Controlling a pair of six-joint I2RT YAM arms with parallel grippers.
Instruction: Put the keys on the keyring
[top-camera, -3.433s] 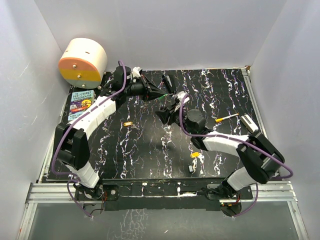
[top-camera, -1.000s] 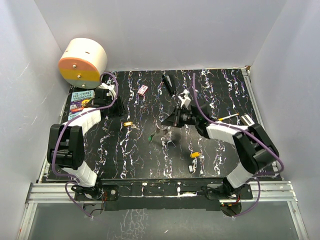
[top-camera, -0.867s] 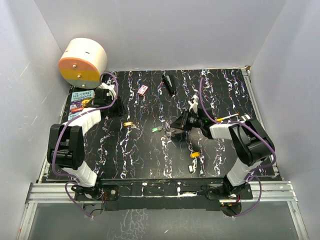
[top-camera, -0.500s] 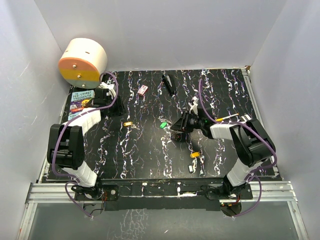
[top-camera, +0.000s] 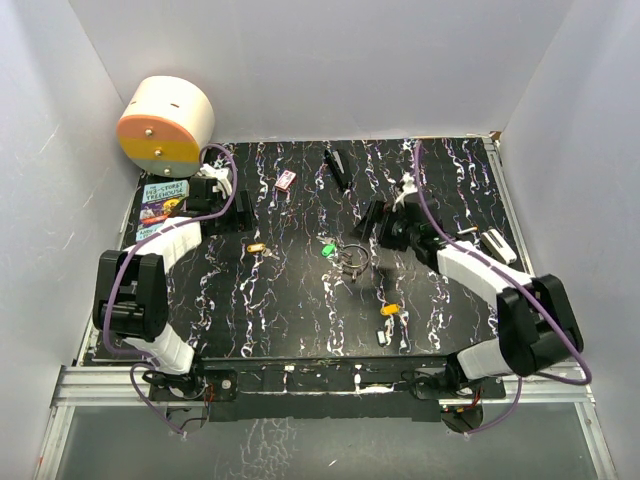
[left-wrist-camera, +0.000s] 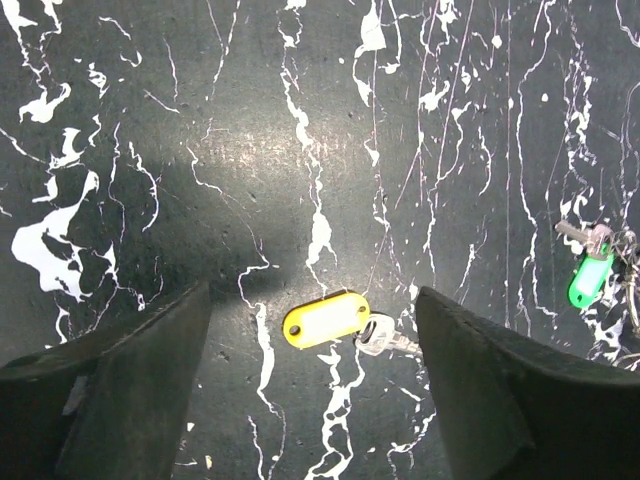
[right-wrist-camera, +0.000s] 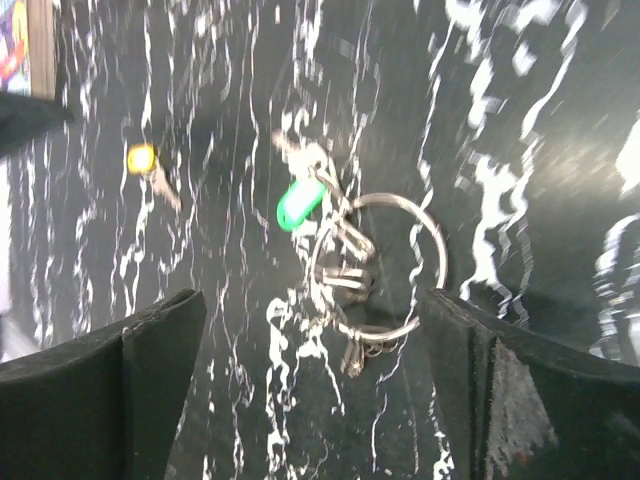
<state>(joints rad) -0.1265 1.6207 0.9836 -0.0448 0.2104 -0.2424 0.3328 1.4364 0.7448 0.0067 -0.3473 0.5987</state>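
Observation:
The keyring (top-camera: 353, 266) lies flat mid-table, a silver wire ring (right-wrist-camera: 440, 250) with dull grey keys bunched inside it. A green key (top-camera: 326, 247) (right-wrist-camera: 300, 205) touches the ring's upper-left edge; whether it is threaded on I cannot tell. A yellow key (top-camera: 257, 248) (left-wrist-camera: 325, 320) lies further left, between the open fingers of my left gripper (top-camera: 243, 212) (left-wrist-camera: 313, 300), which hovers above it. An orange key (top-camera: 390, 310) and a white key (top-camera: 384, 337) lie nearer the front. My right gripper (top-camera: 372, 220) (right-wrist-camera: 312, 300) hangs open over the keyring, holding nothing.
A red-and-white box (top-camera: 286, 180) and a black stapler lie at the back. A cream and orange drum (top-camera: 165, 125) and a book (top-camera: 160, 205) stand at the far left. A yellow-tipped pen (top-camera: 452, 236) lies under the right arm.
My right gripper has opened, let go of the keyring and drawn back to the upper right; the ring and green key now rest on the table. The left gripper has opened wider.

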